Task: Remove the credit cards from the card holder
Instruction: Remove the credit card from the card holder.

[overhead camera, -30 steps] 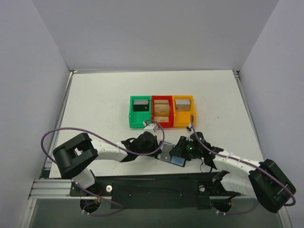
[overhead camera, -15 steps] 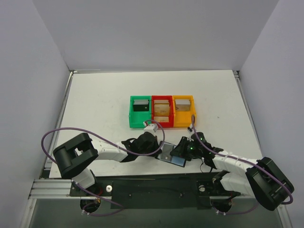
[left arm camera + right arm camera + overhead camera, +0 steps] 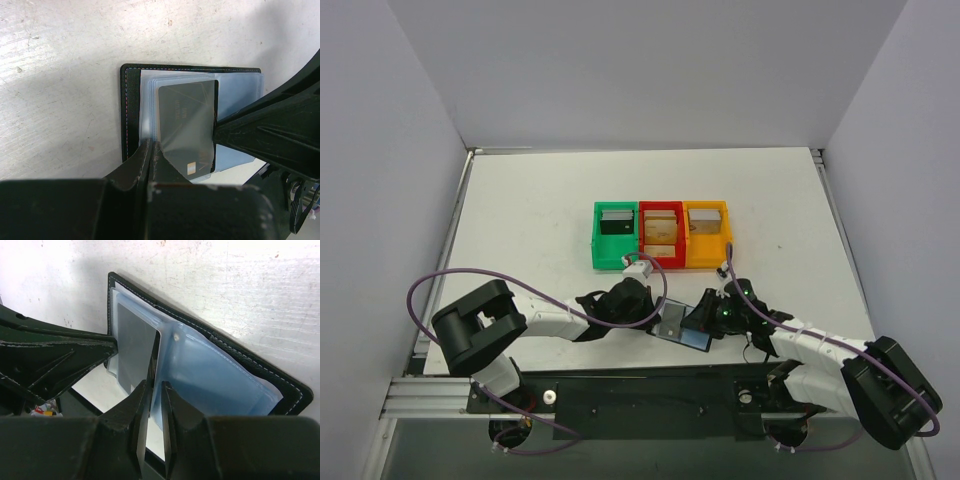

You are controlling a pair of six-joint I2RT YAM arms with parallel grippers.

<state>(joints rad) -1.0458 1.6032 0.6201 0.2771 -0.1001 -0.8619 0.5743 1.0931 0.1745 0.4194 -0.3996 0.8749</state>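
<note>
The card holder (image 3: 678, 328) is lying open and flat close to the near edge of the table (image 3: 540, 220), about midway along that edge, between the two grippers. From above, its long axis is running aslant to the near edge. The left end is pointing a little toward the far side and the right end toward the near edge. Its two panels are sitting side by side along that axis, the greyer one on the left and the bluer one on the right, with a black stitched edge (image 3: 125, 110) framing them.

Clear sleeves (image 3: 215, 375) are fanning up from the inside. A grey card (image 3: 185, 125) is sitting in one of them, its long axis lying across the holder's.

The left gripper (image 3: 150, 150) is pressing its fingers fully together. The tips are resting on the sleeve edge at the holder's black-framed end. Whether any sleeve is pinched between them is not visible.

The right gripper (image 3: 155, 390) is reaching in from the opposite side. Its fingers are standing only a narrow slit apart, straddling the raised edge of the grey card's sleeve. I cannot tell whether they are actually gripping it.

Beyond the holder, toward the middle of the table, a green bin (image 3: 615, 245), a red bin (image 3: 661, 243) and an orange bin (image 3: 706, 240) are standing touching in a row.
</note>
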